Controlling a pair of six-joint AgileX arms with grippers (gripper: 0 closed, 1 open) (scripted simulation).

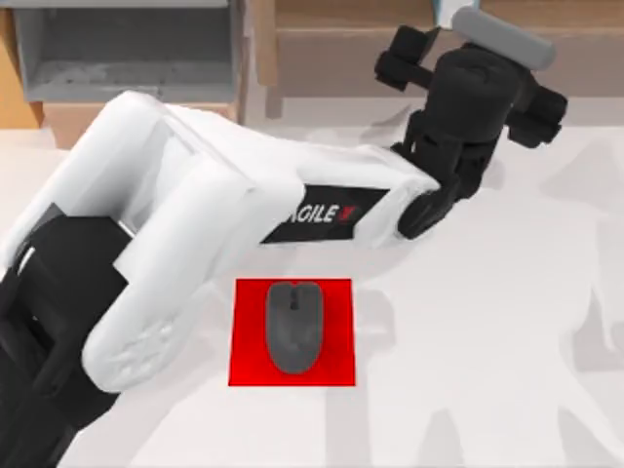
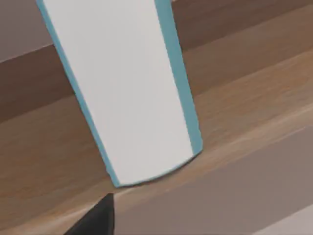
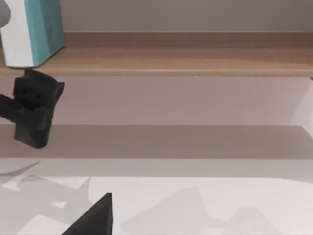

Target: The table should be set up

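Top view: mouse (image 1: 293,327) sitting on red mat (image 1: 293,332), that part looking done.
Left tool (image 1: 414,54) is reaching toward the shelf's (image 2: 234,112) blue-edged book (image 2: 127,93); its grip I cannot tell.

A white AgileX left arm (image 1: 195,214) stretches from the near left corner across the table (image 1: 487,390) toward the far right, ending in a black wrist and left gripper (image 1: 468,107) at the front edge of a light wooden shelf unit (image 1: 341,39) along the far side. Near the table's middle lies a red square mat (image 1: 249,366) with a dark grey computer mouse (image 1: 294,327) resting on it. At far left sits a grey open compartment (image 1: 127,54).
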